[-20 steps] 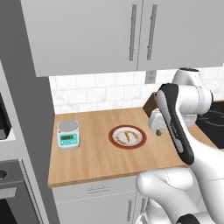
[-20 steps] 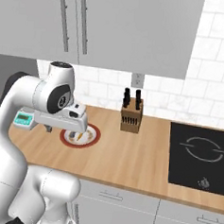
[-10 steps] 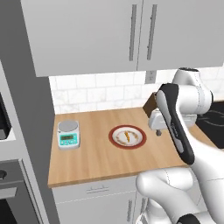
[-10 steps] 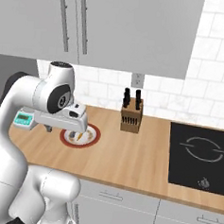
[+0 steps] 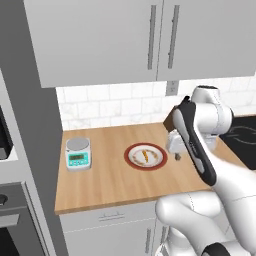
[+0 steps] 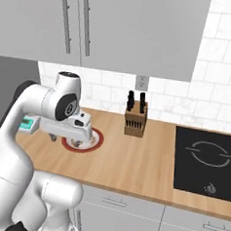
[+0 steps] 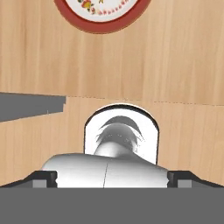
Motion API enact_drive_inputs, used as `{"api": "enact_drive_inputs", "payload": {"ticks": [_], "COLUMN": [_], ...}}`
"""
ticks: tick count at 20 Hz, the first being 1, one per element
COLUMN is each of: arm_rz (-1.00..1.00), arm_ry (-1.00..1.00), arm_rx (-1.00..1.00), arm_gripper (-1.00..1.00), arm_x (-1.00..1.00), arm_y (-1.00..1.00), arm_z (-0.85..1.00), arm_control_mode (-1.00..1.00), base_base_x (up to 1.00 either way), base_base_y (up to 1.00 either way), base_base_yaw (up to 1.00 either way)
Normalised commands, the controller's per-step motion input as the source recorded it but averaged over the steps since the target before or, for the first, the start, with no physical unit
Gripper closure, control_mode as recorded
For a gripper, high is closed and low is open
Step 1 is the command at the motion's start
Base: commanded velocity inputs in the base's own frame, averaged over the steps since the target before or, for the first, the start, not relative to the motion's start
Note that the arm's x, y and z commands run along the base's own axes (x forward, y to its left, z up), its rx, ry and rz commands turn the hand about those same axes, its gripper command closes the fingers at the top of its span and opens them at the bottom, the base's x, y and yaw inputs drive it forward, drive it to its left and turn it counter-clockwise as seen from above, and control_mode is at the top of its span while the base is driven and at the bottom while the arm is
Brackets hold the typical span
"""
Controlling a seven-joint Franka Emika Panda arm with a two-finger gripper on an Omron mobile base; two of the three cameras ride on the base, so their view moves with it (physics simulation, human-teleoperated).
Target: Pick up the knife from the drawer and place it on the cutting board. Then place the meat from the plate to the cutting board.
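Near the counter's middle, plate (image 5: 145, 156) with meat (image 5: 144, 154), pincer (image 5: 176, 151) hovering short of the counter's front edge, jaws spread wide, empty.

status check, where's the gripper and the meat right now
Gripper open, empty, in front of the counter, short of the plate. Meat on the plate, untouched. Knife block stands well clear; nothing in the way.

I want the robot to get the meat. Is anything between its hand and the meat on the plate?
Nothing visible is in the way. The open gripper hangs in front of the wooden counter, well short of the plate. The meat lies uncovered on the plate, with bare counter between them.
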Motion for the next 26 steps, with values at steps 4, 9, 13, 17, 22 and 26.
{"api": "enact_drive_inputs", "payload": {"ticks": [4, 9, 13, 17, 22, 26], "arm_rz": [0.0, 0.02, 0.01, 0.03, 0.02, 0.0], "arm_ry": [0.04, 0.0, -0.02, -0.15, -0.03, -0.03], "arm_rx": [0.0, 0.0, 0.0, 0.0, 0.0, -0.01], "arm_gripper": [-1.0, -1.0, -1.0, -1.0, -1.0, -1.0], "arm_x": [0.56, 0.57, 0.68, 0.45, 0.3, 0.36], "arm_y": [0.01, 0.02, 0.21, 0.12, 0.08, 0.32], "arm_z": [-0.39, -0.12, -0.2, -0.73, -0.71, -0.18], "arm_control_mode": [-1.0, -1.0, -1.0, -1.0, -1.0, -1.0], "base_base_x": [0.0, 0.0, 0.0, 0.0, 0.0, 0.0], "base_base_y": [0.0, 0.0, 0.0, 0.0, 0.0, 0.0], "base_base_yaw": [0.0, 0.0, 0.0, 0.0, 0.0, 0.0]}}
